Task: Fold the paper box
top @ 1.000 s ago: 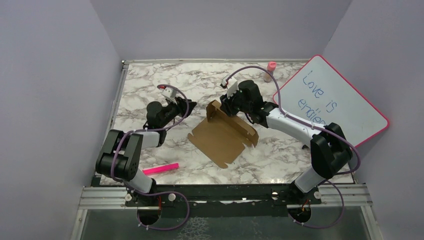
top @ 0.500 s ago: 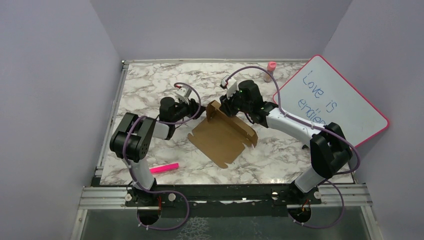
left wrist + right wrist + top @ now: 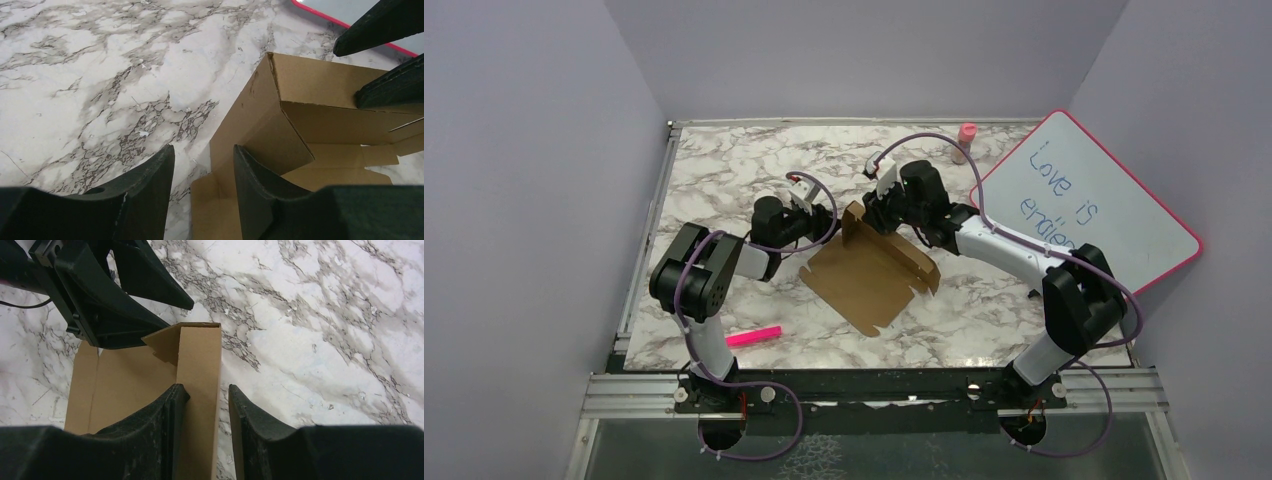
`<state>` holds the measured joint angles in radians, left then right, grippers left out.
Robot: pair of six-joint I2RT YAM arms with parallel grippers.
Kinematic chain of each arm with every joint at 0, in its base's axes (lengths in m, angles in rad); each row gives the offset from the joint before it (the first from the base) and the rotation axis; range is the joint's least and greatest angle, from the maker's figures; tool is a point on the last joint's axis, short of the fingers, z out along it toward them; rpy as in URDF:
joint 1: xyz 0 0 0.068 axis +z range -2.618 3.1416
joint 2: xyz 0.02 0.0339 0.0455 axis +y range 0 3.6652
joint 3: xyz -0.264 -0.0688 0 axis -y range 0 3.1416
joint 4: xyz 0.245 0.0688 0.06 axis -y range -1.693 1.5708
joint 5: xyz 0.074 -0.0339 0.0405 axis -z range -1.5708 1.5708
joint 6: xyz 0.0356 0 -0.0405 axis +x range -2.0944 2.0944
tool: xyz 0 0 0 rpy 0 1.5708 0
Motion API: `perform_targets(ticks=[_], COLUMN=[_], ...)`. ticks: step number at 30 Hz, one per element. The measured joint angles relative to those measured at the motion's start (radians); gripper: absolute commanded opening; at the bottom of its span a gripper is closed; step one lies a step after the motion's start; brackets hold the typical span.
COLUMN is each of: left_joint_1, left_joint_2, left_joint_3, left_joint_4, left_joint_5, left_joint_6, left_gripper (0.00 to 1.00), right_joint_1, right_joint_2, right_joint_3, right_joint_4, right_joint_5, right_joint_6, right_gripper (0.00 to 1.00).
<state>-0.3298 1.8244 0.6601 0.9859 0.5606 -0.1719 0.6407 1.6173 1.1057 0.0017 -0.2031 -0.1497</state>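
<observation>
The only readable writing stands on the whiteboard (image 3: 1114, 215), a pink-framed board at the right side of the desk (image 3: 724, 160). It is handwritten in blue marker in two lines, both slanted along the board's tilt. The upper line reads "Love is". The lower line, just beneath it, begins "endle"; the rest of that word is hidden behind the right arm (image 3: 1009, 250), which crosses the board's lower corner. The left wrist view shows only a strip of the board's pink frame, with no legible letters.
</observation>
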Motion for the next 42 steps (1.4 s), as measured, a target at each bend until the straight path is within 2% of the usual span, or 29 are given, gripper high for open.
perform_targets(ticks=[21, 42], left_joint_1=[-0.027, -0.057], left_joint_2=[0.019, 0.13], left_joint_3=[-0.01, 0.055], left_joint_4=[0.068, 0.166], left_joint_5=[0.001, -0.021], left_joint_6=[-0.005, -0.022], left_gripper=[0.51, 0.49], right_joint_1=[-0.026, -0.068], right_joint_2=[0.015, 0.061], right_joint_3=[0.024, 0.07], right_joint_4=[-0.032, -0.056], right_joint_5=[-0.068, -0.137], right_joint_6=[0.01, 0.027], right_gripper=[0.42, 0.39])
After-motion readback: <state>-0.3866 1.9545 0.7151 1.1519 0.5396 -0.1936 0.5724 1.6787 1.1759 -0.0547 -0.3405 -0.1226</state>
